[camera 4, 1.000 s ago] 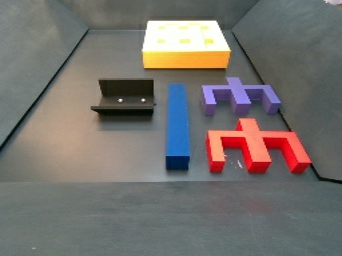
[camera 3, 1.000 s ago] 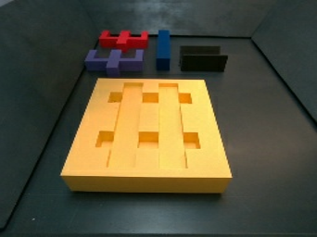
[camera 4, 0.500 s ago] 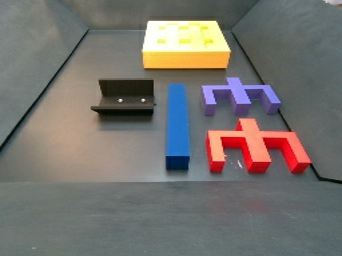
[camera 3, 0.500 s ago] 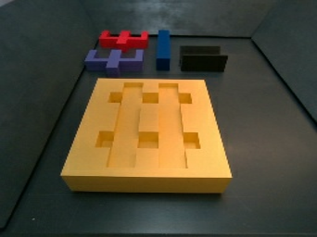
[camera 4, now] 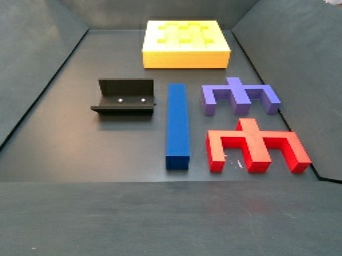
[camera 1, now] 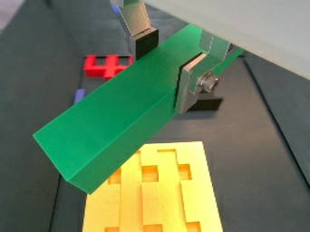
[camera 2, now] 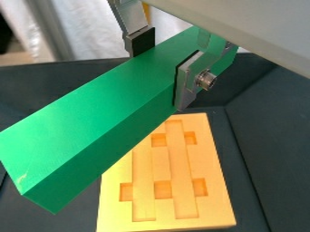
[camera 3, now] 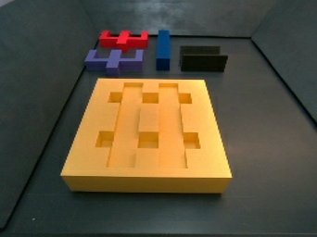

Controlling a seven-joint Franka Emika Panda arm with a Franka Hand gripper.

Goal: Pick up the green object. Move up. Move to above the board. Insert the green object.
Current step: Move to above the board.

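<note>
Gripper clamped on the green object, high over the board.

You've got one green object, pinched across its width between two silver fingers with dark pads, seen in both wrist views; it hangs in the air, tilted, long end sticking out well past the fingers. One yellow board sits on the floor below it, two lengthwise grooves, six square holes. Neither side view shows the gripper or the green bar. Also on the floor, you can count: one blue bar, one purple block, one red block, one dark fixture. Blue bar lies between the fixture and the purple and red blocks, all well apart from the board.
</note>
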